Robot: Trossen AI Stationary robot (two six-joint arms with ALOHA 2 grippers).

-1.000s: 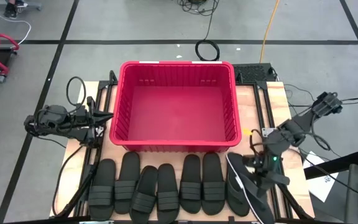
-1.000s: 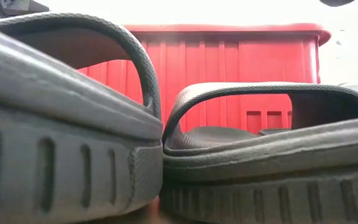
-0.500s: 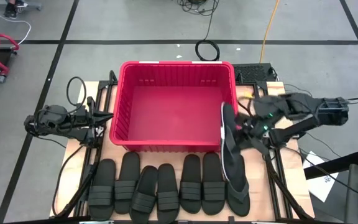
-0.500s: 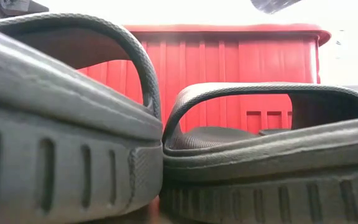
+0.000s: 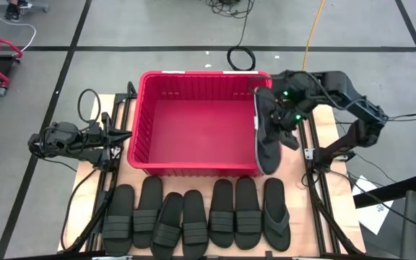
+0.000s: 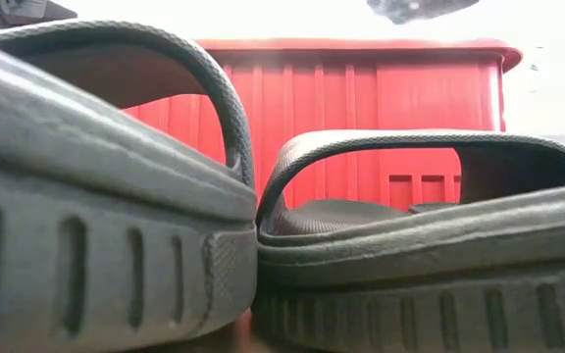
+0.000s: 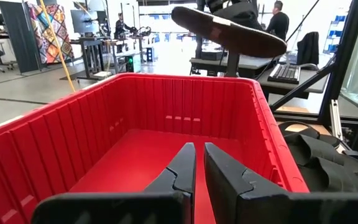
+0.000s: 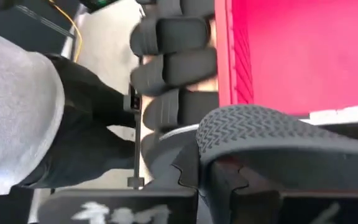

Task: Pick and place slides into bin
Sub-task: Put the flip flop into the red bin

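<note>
While ribbed slides [image 5: 222,211] lie flat, a treaded sandal [image 5: 266,133] overhangs the slotted bin [image 5: 204,78].

Pale wooden table [image 5: 316,123] at frame centre, bearing red bin [image 5: 202,81] across its upper half and seven black slides [image 5: 222,211] along lower edge.
</note>
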